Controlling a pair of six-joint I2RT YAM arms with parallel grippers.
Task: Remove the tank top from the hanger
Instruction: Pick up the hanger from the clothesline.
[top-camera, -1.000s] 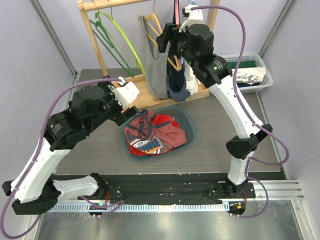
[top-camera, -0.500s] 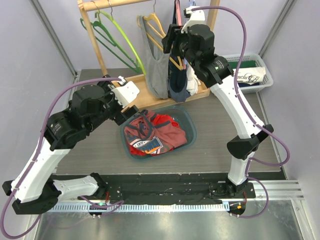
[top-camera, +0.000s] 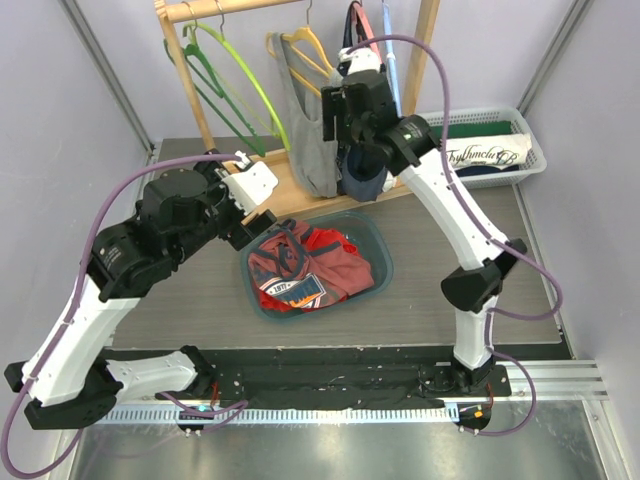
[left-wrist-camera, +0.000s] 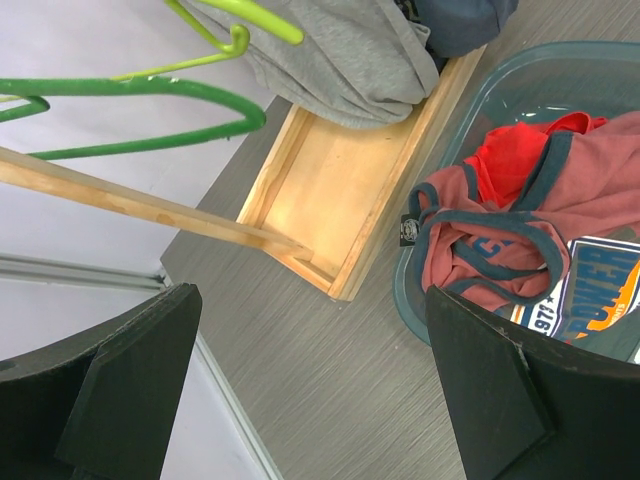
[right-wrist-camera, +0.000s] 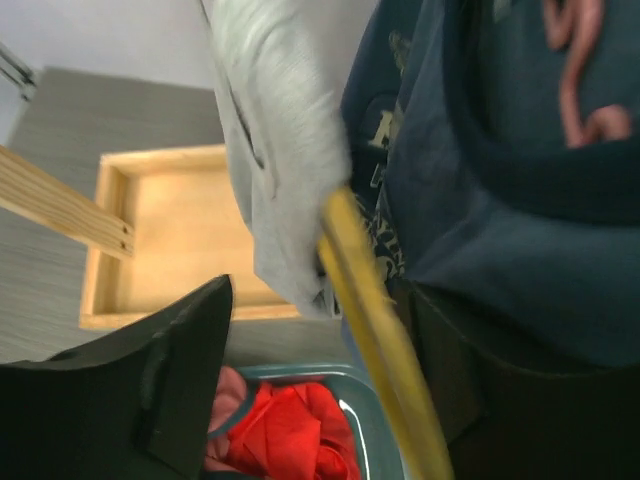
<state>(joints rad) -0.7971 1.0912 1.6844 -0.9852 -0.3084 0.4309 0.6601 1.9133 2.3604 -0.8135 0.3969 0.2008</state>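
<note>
1. Grey tank top hangs on a yellow hanger. The hanger is hooked over the top rail of a wooden rack at the far side of the bench.
2. Tank top's lower end reaches down to the rack's base tray; left wrist view shows grey cloth bunched over the tray's far edge.
3. Navy garment hangs just R of the tank top, touching it.
4. R pincer is raised to the hanging clothes, nosed in where grey & navy cloth meet.
5. In its wrist view the jaws stand apart & the yellow hanger arm runs btwn them. One finger is clear of the arm w/ a gap, so nothing is pinched. The other finger is hard to pick out against the dark navy cloth.
6. L pincer is released, jaws wide, holding nothing. It hovers high over the bench, near the tray's front corner & the bin's L rim.
7. Teal bin sits on the bench just in front of the rack, w/ red & salmon tops heaped inside. One of them shows a printed badge.
8. Green hangers hang on the rail, L of the tank top.
9. White basket stands at the bench's far R, w/ folded cloth in it, one piece w/ script lettering.
</note>
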